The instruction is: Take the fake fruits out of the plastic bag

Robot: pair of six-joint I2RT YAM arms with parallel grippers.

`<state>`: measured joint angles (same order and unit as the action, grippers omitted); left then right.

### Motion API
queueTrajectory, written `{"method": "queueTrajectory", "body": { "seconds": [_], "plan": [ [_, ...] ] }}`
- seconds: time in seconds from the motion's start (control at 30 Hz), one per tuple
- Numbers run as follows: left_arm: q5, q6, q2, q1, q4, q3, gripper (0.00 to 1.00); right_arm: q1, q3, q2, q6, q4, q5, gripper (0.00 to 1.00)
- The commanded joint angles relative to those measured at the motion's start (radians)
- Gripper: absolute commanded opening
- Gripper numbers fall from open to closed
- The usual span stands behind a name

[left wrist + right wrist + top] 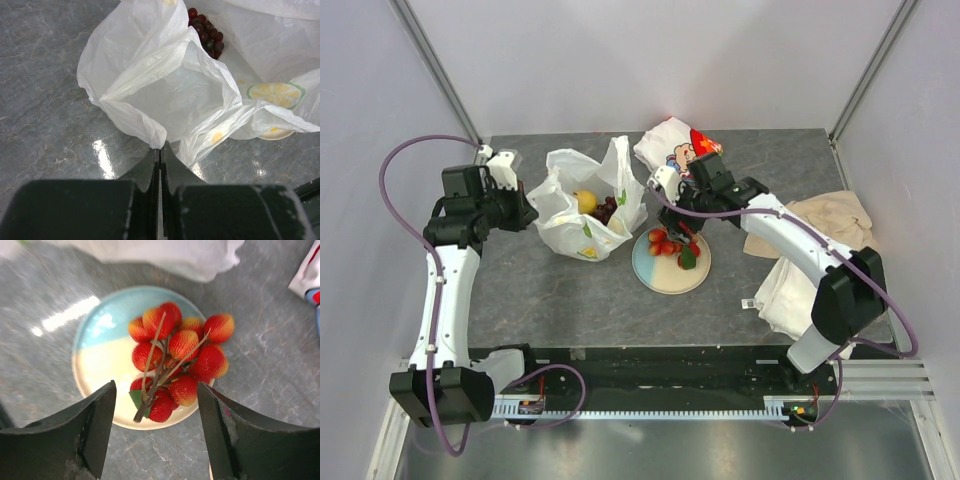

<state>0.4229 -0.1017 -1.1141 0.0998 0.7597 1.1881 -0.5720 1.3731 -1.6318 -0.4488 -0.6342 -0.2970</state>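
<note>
The plastic bag [582,215] lies open at the back left of the table, with a yellow lemon [585,201] and a dark purple grape bunch [607,209] inside. My left gripper [525,212] is shut on the bag's left edge; in the left wrist view the bag [170,95] is pinched at the fingertips and the grapes [206,32] show at the top. A bunch of red lychees [180,360] with a small green piece [688,257] lies on the plate [665,280]. My right gripper [156,410] is open and empty just above the lychees.
A white-and-red cartoon-printed packet [675,150] lies behind the plate. A folded white towel [785,290] and a beige cloth [835,215] lie at the right under the right arm. Grey walls close in the table at the back and sides.
</note>
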Motion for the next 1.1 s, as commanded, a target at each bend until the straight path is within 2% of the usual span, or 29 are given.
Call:
{"method": "queueTrajectory", "body": {
  "seconds": [0.0,0.07,0.17,0.33,0.57,0.7,0.8,0.97,1.07],
  "plan": [
    [0.08,-0.03,-0.004,0.003,-0.034,0.018,0.02,0.015,0.136,0.047,0.038,-0.145,-0.164,0.73],
    [0.115,-0.062,0.019,0.003,-0.027,0.004,0.02,0.011,0.213,0.07,0.058,-0.115,-0.217,0.72],
    [0.135,-0.087,0.054,0.002,-0.004,-0.047,0.02,-0.043,0.338,0.072,0.143,-0.027,-0.215,0.7],
    [0.191,-0.133,0.109,-0.002,0.11,-0.081,0.02,-0.132,0.523,-0.029,0.254,0.034,-0.217,0.62],
    [0.14,-0.305,0.187,-0.002,0.341,-0.05,0.02,-0.235,0.55,-0.174,0.315,0.14,-0.205,0.49],
    [0.062,-0.423,0.247,0.0,0.429,-0.032,0.02,-0.241,0.554,-0.337,0.364,0.16,-0.125,0.39],
    [0.037,-0.475,0.272,-0.002,0.496,-0.025,0.02,-0.241,0.57,-0.42,0.374,0.176,-0.022,0.35],
    [-0.012,-0.521,0.275,0.0,0.544,-0.068,0.02,-0.241,0.656,-0.506,0.354,0.191,0.146,0.4],
    [-0.027,-0.529,0.283,0.001,0.533,-0.1,0.02,-0.241,0.695,-0.551,0.335,0.211,0.234,0.54]
  ]
}}
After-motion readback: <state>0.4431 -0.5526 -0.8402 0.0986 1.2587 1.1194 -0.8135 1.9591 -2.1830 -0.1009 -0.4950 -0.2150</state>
